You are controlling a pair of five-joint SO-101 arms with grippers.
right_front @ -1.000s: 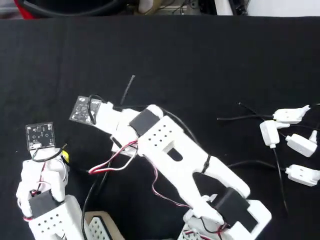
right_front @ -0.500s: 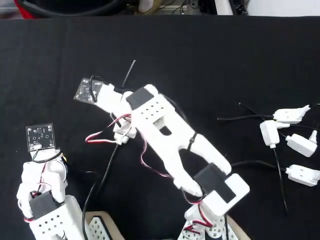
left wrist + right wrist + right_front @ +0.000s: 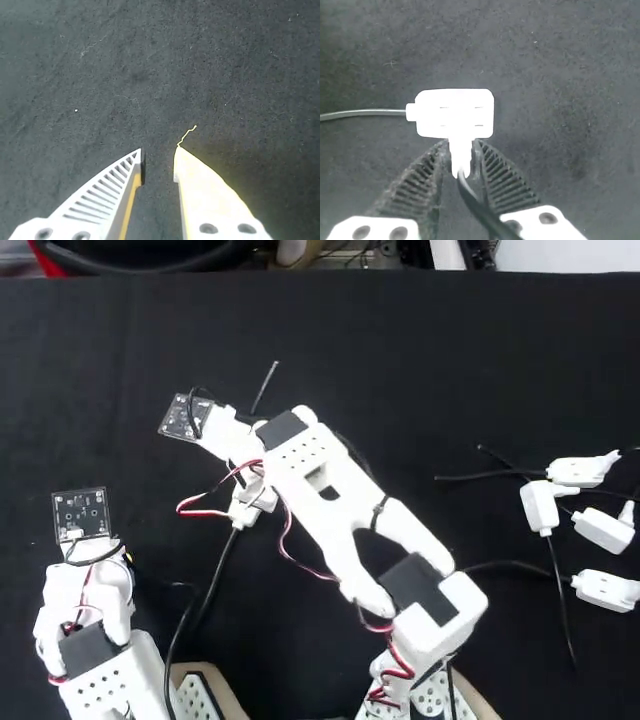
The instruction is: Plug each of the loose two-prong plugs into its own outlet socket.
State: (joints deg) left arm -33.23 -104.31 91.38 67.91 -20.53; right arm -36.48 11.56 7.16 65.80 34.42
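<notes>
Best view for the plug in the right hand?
Right wrist view: the plug sits clamped between the right hand's fingers, its front against a white socket block. In the high view the right arm partly covers it. The left wrist view faces black tabletop.

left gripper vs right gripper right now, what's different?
The left gripper is open and empty, with bare table between its fingers; the right gripper is shut on a white plug that sits against a socket block. The left arm is folded back close to its base; the right arm stretches out over the middle. Both grippers point down at the black table.
</notes>
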